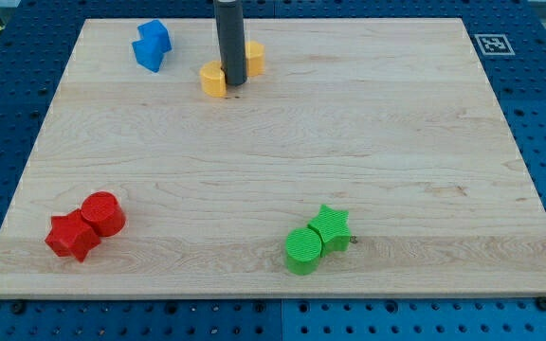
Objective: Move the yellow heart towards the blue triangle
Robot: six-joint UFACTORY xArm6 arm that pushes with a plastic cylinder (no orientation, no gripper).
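Yellow heart (215, 80) sits near the view's top, a bit left of centre on the wooden surface (282, 170). My tip (233, 83) is down just beside it on its right edge, touching or nearly so; can't tell for sure. A second yellow block (253, 58), shape unclear, lies just on the far right side of the rod, partly hidden by it, so the rod stands between the two yellows. Key relation: heart is to the view's left of my tip, and the blue blocks (151, 45) are further left and slightly up, so a leftward, slightly upward push looks right. The blues read as two pieces touching; which one is the triangle I can't make out. No pincer on this rig, just the rod, so no open/closed state to report. Well apart at the view's bottom left: red cylinder (103, 214) touching a red star-like block (72, 236). Bottom centre-right: green star (330, 226) touching a green cylinder (302, 249). Surface rests on a blue pegboard bench (538, 114); fiducial tag (492, 44) at top right.
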